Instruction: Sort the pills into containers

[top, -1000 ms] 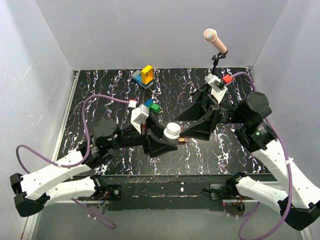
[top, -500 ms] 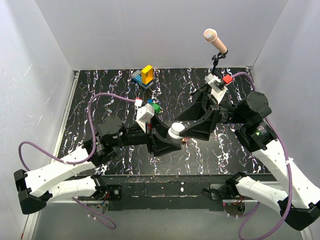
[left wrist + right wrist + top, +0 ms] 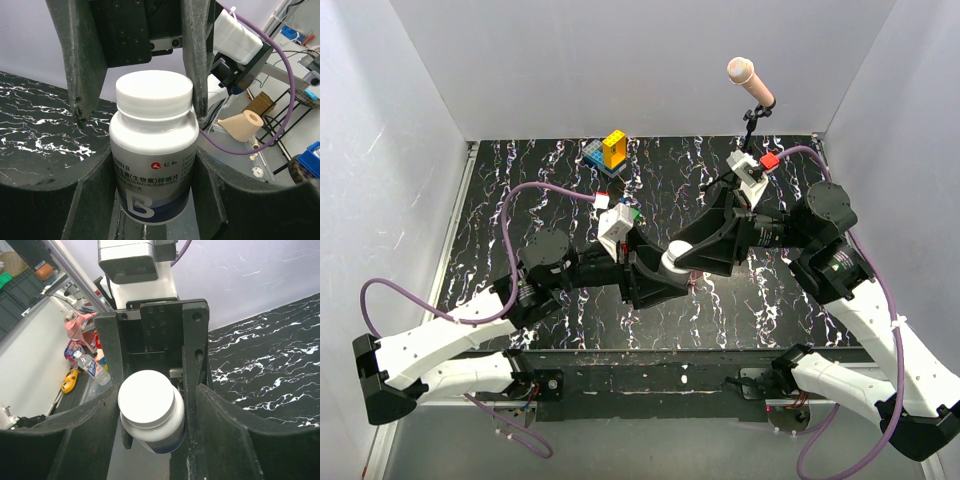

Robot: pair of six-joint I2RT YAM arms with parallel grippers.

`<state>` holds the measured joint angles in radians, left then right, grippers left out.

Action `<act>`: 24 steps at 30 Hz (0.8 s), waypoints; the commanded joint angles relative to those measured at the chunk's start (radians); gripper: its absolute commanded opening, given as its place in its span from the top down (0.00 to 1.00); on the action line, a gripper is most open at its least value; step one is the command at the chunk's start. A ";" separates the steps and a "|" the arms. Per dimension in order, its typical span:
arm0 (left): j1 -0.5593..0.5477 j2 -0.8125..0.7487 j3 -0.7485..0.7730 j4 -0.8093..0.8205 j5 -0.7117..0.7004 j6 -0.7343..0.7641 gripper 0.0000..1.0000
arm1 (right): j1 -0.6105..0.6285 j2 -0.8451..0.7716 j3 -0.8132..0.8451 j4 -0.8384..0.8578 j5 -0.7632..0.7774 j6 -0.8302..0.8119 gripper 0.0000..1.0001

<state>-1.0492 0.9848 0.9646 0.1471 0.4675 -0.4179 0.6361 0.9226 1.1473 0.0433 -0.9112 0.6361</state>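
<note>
A white pill bottle (image 3: 673,260) with a white cap (image 3: 154,92) and a blue "B" label (image 3: 152,165) is held off the black marbled table. My left gripper (image 3: 663,278) is shut on its body (image 3: 152,195). My right gripper (image 3: 685,252) is open and straddles the cap (image 3: 146,397). One of its fingers (image 3: 196,75) touches the cap and the other (image 3: 82,75) stands a little off it. The bottle tilts toward the right wrist camera (image 3: 152,425). The brown pill box is hidden under the grippers.
Blue and yellow toy blocks (image 3: 610,152) stand at the back of the table (image 3: 520,190). Small green and blue blocks (image 3: 630,212) lie behind the left wrist. A microphone on a stand (image 3: 750,82) rises at the back right. White walls enclose three sides.
My left gripper has carried the bottle slightly right. My right gripper has partly closed with its fingers either side of the cap.
</note>
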 commanded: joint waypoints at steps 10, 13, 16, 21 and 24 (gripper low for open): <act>0.000 0.018 0.057 0.026 -0.012 0.024 1.00 | -0.003 -0.011 -0.008 0.007 -0.020 -0.021 0.78; 0.000 0.015 0.056 0.023 -0.018 0.025 1.00 | -0.003 -0.011 -0.006 0.004 -0.023 -0.023 0.92; 0.000 0.011 0.051 0.020 -0.026 0.025 1.00 | -0.003 -0.011 -0.008 0.003 -0.023 -0.023 0.99; 0.000 -0.001 0.045 0.014 -0.044 0.028 1.00 | -0.003 -0.016 -0.006 0.000 -0.018 -0.026 0.99; 0.000 -0.011 0.039 0.011 -0.059 0.030 1.00 | -0.003 -0.018 -0.004 -0.011 -0.008 -0.032 0.99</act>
<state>-1.0492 1.0069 0.9714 0.1379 0.4500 -0.4088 0.6361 0.9207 1.1469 0.0315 -0.9234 0.6205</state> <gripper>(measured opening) 0.512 0.497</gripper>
